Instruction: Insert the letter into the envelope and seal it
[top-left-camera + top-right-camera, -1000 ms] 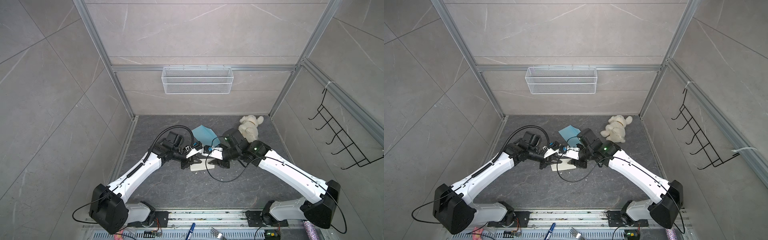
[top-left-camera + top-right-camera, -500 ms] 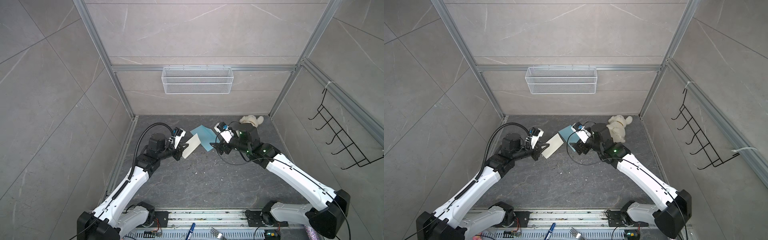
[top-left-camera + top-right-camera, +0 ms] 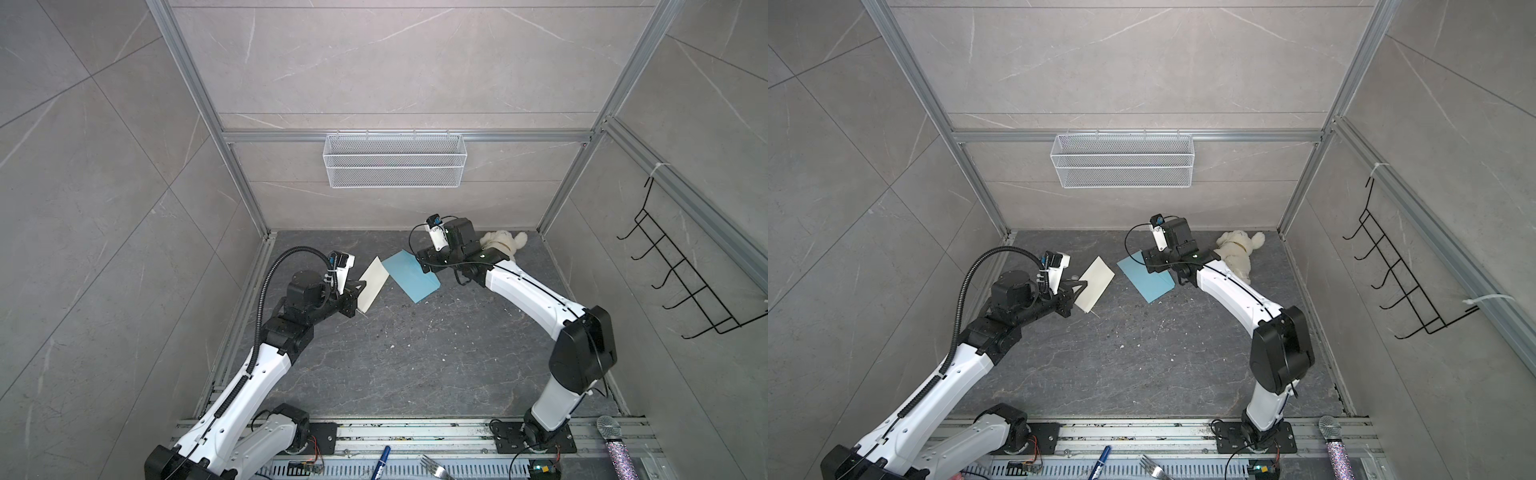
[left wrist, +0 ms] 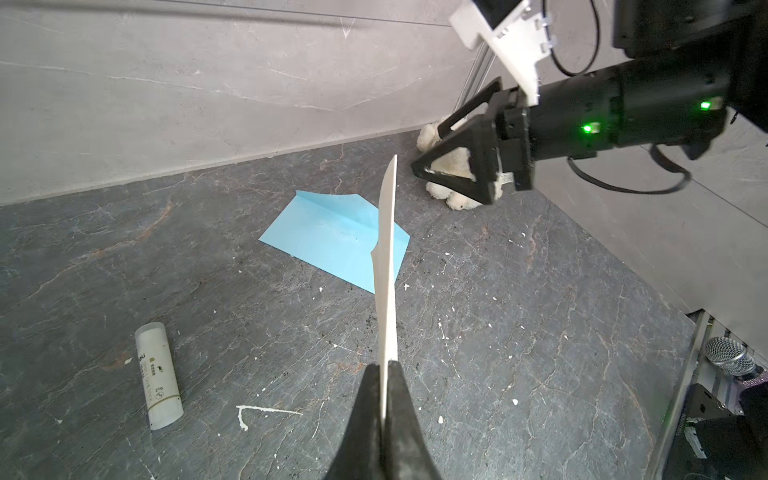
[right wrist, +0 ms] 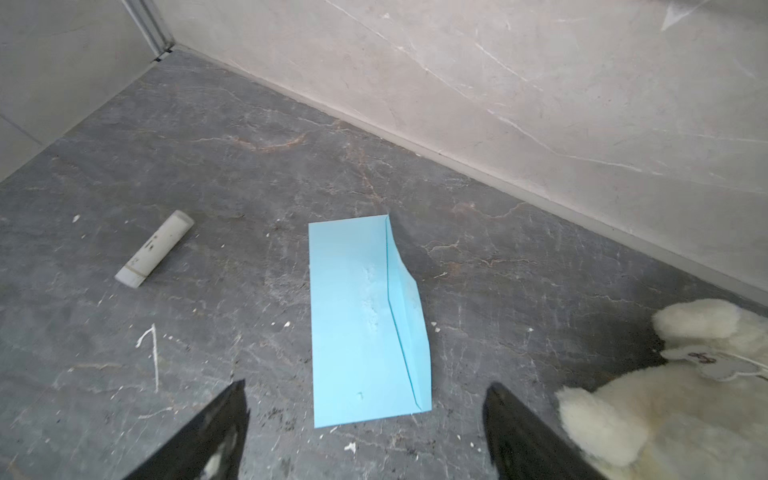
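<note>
My left gripper (image 4: 386, 368) is shut on the near edge of the letter (image 4: 386, 266), a folded cream sheet seen edge-on in the left wrist view. In both top views the letter (image 3: 372, 289) (image 3: 1095, 284) hangs tilted above the floor, left of the envelope. The light blue envelope (image 3: 411, 276) (image 3: 1144, 279) (image 5: 361, 324) lies flat on the dark floor, its flap (image 5: 409, 316) folded out and slightly raised. My right gripper (image 5: 365, 385) (image 3: 424, 262) hovers open over the envelope's near short end, with nothing between its fingers.
A white glue stick (image 4: 158, 376) (image 5: 156, 249) lies on the floor left of the envelope. A cream plush toy (image 3: 503, 241) (image 5: 665, 395) sits by the right gripper near the back wall. A wire basket (image 3: 395, 160) hangs on the back wall. A microphone (image 3: 613, 440) lies at the front rail.
Both grippers were together at the letter on the floor. The left one lifted it away to the left; the right one let go, opened wide and moved back over the envelope.
</note>
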Available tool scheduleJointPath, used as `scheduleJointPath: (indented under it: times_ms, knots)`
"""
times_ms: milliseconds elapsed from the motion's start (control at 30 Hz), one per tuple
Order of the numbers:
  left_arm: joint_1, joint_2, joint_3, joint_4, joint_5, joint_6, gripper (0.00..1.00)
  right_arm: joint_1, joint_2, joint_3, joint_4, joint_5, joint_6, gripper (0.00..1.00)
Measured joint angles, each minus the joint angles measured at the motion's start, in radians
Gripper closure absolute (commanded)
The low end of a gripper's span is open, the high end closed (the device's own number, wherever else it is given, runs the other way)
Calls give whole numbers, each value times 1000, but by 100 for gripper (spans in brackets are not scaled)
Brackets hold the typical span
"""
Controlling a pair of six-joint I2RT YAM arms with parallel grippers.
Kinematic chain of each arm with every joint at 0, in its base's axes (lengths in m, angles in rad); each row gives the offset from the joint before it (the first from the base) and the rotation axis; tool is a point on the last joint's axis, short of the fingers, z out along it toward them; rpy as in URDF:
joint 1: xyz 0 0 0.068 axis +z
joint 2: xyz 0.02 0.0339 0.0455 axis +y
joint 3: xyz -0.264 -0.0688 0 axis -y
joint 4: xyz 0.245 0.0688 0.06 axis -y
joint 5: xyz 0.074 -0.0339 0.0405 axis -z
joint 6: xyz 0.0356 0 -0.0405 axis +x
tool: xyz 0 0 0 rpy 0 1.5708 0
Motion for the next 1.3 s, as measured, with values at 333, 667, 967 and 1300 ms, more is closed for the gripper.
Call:
scheduleJointPath:
  times_ms: [333, 667, 967, 1300]
  knots:
    - [0, -54, -31, 3, -1, -11, 100, -70, 338, 311, -110, -1, 48, 27]
    - [0, -121, -54, 2, -8, -11, 100, -91, 616, 619, -292, -62, 51, 38]
    - [0, -121, -64, 1, -12, -11, 100, -91, 736, 795, -413, -92, 46, 63]
    - [0, -140, -90, 2, -19, -36, 100, -92, 774, 815, -458, -97, 92, 100]
